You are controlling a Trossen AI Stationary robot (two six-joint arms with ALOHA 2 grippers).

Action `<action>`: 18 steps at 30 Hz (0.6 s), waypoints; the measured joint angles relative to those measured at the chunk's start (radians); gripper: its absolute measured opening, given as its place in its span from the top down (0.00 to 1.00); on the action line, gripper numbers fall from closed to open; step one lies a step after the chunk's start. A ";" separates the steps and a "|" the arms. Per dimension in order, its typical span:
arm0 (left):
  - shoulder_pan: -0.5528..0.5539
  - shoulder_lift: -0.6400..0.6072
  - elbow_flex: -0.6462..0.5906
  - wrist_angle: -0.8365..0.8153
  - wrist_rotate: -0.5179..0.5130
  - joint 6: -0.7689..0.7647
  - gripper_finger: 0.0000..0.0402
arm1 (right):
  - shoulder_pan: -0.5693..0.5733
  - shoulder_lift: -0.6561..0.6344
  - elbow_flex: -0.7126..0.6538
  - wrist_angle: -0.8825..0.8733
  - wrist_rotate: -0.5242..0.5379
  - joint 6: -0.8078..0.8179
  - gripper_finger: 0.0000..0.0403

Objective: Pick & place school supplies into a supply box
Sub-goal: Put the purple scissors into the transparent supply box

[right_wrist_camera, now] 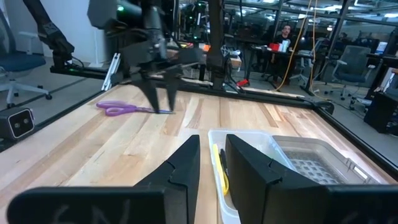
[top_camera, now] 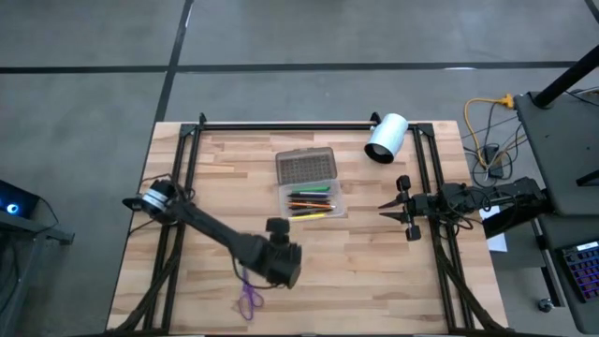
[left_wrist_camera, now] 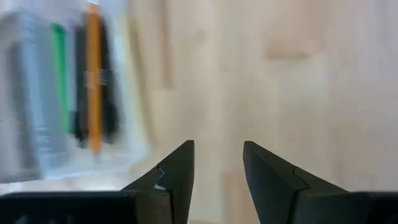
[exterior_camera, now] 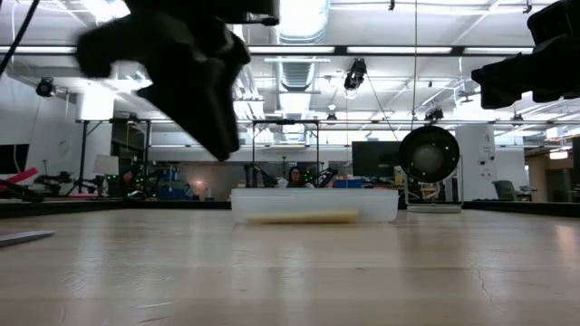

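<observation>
The clear supply box [top_camera: 312, 199] stands in the middle of the table and holds several pens and pencils [top_camera: 311, 202], green, orange, black and yellow. Its grey textured lid [top_camera: 306, 166] lies open on the far side. Purple scissors [top_camera: 248, 295] lie flat near the table's front edge. My left gripper [top_camera: 276, 227] hangs open above bare wood between the scissors and the box; in its wrist view the fingers [left_wrist_camera: 217, 165] have nothing between them. My right gripper [top_camera: 386, 208] waits at the table's right edge, level, with a narrow empty gap [right_wrist_camera: 212, 158].
A white cylinder [top_camera: 386, 138] lies at the far right of the table. Black frame rails [top_camera: 281, 124] run along the far edge and both sides. Bare wood lies to the left of the box and along the front right.
</observation>
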 joint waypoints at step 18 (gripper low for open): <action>-0.139 -0.001 0.006 -0.029 0.385 -0.054 0.69 | 0.000 0.000 0.000 0.000 0.000 0.000 0.83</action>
